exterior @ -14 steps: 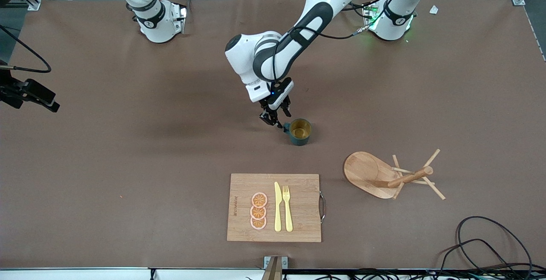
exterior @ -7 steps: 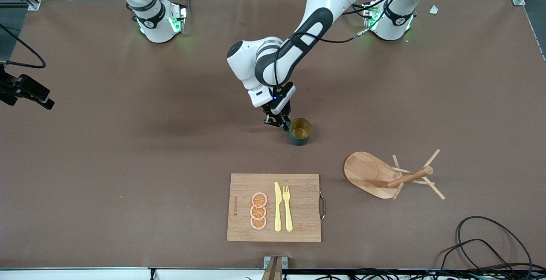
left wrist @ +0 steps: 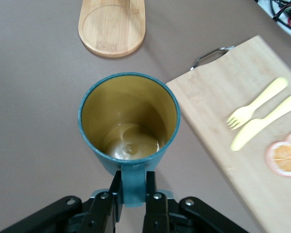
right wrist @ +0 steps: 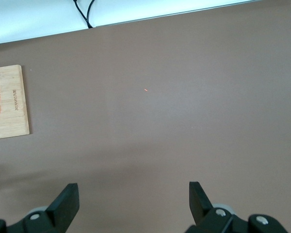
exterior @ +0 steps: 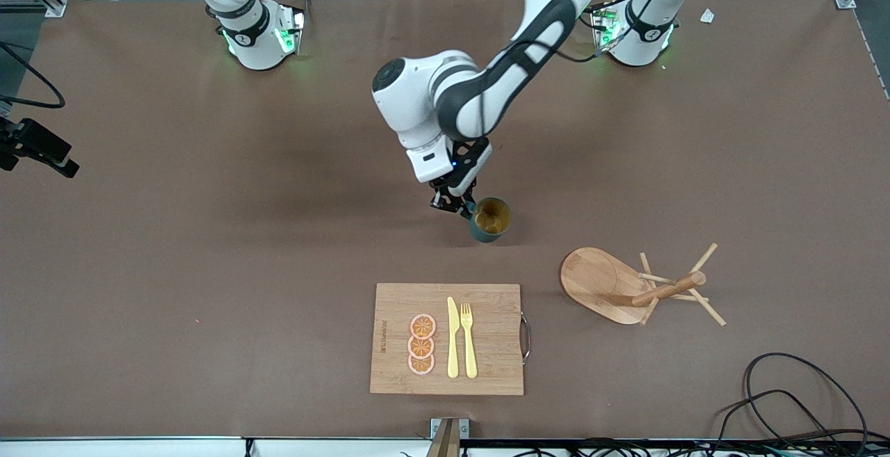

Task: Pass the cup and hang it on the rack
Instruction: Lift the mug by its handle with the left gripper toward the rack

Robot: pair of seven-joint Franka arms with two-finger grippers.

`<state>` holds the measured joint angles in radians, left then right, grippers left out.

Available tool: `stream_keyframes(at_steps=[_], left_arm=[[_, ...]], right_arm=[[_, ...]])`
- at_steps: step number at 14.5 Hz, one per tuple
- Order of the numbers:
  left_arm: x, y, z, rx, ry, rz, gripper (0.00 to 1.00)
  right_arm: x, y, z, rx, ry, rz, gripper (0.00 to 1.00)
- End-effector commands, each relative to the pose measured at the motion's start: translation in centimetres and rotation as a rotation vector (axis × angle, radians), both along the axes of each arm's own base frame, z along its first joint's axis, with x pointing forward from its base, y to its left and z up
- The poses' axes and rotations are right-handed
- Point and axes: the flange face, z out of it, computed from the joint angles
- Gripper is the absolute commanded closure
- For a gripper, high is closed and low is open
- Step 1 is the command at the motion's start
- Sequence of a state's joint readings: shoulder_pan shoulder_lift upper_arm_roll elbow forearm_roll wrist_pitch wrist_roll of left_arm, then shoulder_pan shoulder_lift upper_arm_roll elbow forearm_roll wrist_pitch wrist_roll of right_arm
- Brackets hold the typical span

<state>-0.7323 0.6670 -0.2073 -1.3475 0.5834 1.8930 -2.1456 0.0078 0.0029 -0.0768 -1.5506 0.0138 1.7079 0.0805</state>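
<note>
The dark teal cup (exterior: 491, 219) with a tan-yellow inside is over the table's middle, slightly tilted. My left gripper (exterior: 455, 205) is shut on its small side handle (left wrist: 134, 180). The left wrist view looks into the cup (left wrist: 128, 116), with both fingers (left wrist: 156, 206) pressed on the handle. Whether the cup rests on the table I cannot tell. The wooden rack (exterior: 605, 283) stands upright, nearer the front camera toward the left arm's end, its post (exterior: 667, 289) pointing up and its pegs branching out. My right gripper (right wrist: 133, 201) is open and empty over bare table at the right arm's end.
A wooden cutting board (exterior: 487, 366) with a yellow knife (exterior: 452, 339), a fork (exterior: 468, 339) and orange slices (exterior: 421, 344) lies near the table's front edge. Black cables (exterior: 786, 394) lie at the front corner toward the left arm's end.
My left gripper has come up to the cup's handle and shut on it. The cup has shifted and tilted slightly. The right gripper has drifted a little toward its end of the table.
</note>
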Motion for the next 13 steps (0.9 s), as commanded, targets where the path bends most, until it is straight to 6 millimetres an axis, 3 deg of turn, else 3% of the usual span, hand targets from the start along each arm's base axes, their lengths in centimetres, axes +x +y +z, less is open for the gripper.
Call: stream_keyframes(at_steps=[1,4,6,11,13], left_arm=[[2.0,4.8,10.3,-0.165,0.076,0.024,1.0],[5.2,10.8,17.4,-0.387,0.179,0.062,1.0],[7.4,15.0,19.9,-0.534,0.243,0.085,1.0],[13.8,26.0,21.5,-0.941,0.371,0.143,1.0],[15.8,29.8,20.5,-1.059,0.396,0.168,1.0]], right_arm=[[-0.6,-0.3,0.6,-0.012,-0.009,-0.009,0.0],[-0.7,-0.3,0.6,-0.012,-0.007,-0.009,0.0],[-0.7,-0.3,0.6,-0.012,-0.007,-0.009,0.0],[-0.6,-0.1,0.6,-0.012,-0.007,-0.006,0.0],[-0.7,-0.1,0.6,-0.012,-0.006,-0.006,0.0]])
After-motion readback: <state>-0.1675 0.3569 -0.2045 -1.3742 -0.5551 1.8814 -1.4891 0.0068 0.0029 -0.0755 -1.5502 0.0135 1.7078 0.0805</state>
